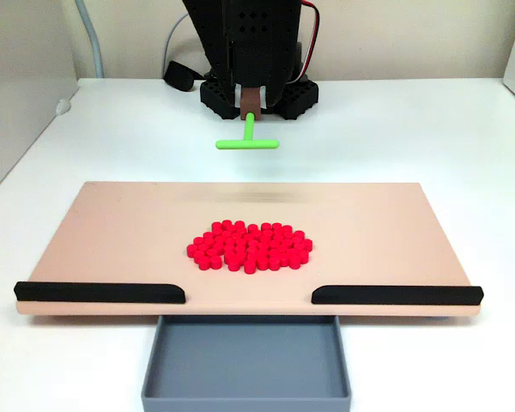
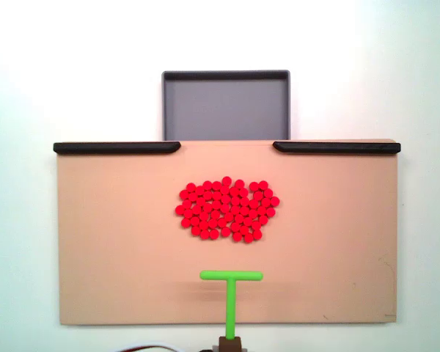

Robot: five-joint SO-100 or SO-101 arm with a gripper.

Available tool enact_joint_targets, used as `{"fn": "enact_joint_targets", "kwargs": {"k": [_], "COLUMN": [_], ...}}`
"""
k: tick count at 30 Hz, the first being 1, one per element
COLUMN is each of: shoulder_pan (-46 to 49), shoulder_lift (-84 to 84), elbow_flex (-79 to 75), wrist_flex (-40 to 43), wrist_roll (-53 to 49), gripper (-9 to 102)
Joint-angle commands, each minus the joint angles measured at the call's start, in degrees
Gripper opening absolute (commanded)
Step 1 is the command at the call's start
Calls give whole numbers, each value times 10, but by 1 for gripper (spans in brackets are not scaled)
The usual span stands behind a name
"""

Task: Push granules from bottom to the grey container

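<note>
The granules (image 1: 251, 249) (image 2: 227, 210) form a bright red patch at the middle of the tan board (image 1: 112, 232) (image 2: 110, 242). The grey container (image 1: 245, 396) (image 2: 226, 74) sits against the board's edge, at the gap between two black strips, and holds nothing. A green T-shaped pusher (image 1: 247, 143) (image 2: 231, 276) hangs raised on the side of the patch away from the container, its crossbar toward the granules and clear of them. My gripper (image 1: 251, 101) (image 2: 230, 343) is shut on the brown block at the pusher's stem.
Two black strips (image 1: 99, 293) (image 1: 395, 295) (image 2: 116, 147) (image 2: 336, 147) line the board's container-side edge with a gap between them. The arm's black base (image 1: 257, 90) stands on the white table behind the board. A wall (image 1: 17, 86) rises at the left.
</note>
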Motion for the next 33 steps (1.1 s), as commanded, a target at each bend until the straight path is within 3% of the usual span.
{"fn": "enact_joint_targets", "kwargs": {"k": [1, 33], "shoulder_pan": [-4, 18], "shoulder_lift": [8, 14], "elbow_flex": [-6, -6], "wrist_flex": [-4, -4], "wrist_roll": [-14, -50], "gripper": [0, 0]}}
